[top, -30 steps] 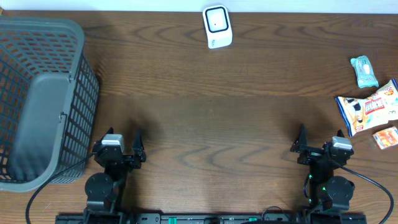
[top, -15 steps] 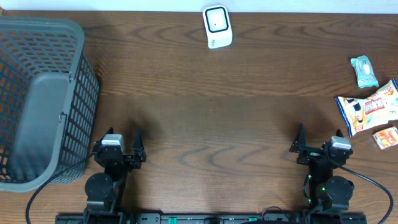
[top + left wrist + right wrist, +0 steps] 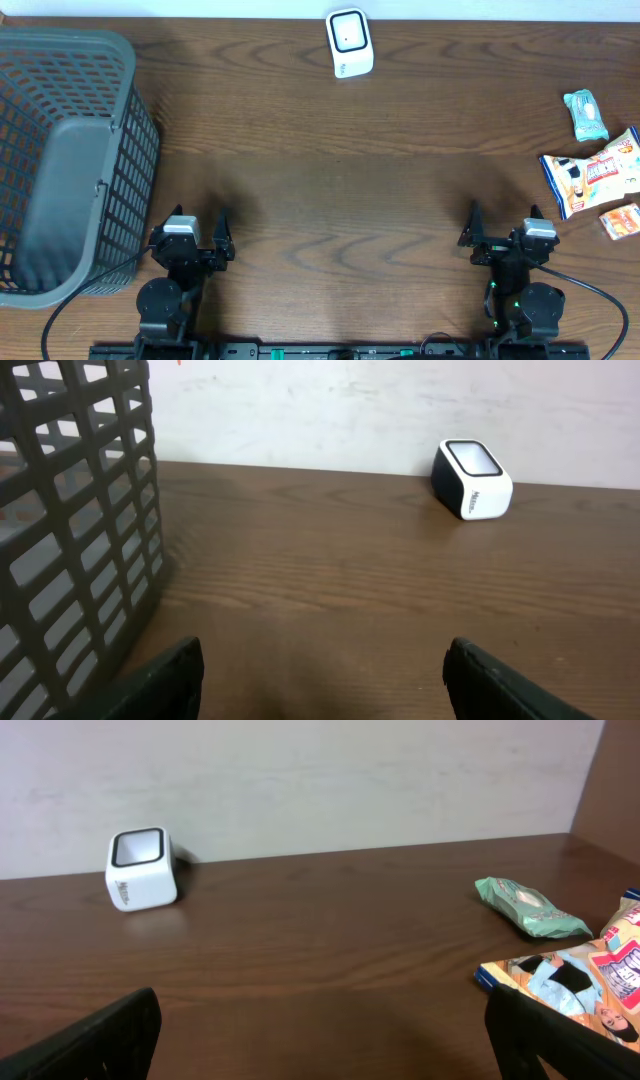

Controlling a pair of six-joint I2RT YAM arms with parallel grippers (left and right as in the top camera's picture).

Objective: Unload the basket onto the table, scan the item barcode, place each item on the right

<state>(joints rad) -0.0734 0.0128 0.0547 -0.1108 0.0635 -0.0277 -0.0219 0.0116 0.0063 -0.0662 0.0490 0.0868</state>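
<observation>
Scanner [image 3: 349,42], white with a dark window, stands at the far edge of the desk [image 3: 350,170], about midway between the two arms. The items lie at the right edge of the desk, well apart from the scanner: a teal packet [image 3: 585,114], a colourful snack bag [image 3: 595,180] near it, and a small orange packet [image 3: 622,220]. A grey basket [image 3: 140,130] stands at the left end. The left gripper [image 3: 200,218] is at the near edge, just beside the basket, its jaws spread and holding nothing. The right gripper [image 3: 503,215] is also at the near edge, its jaws spread wide and holding nothing.
</observation>
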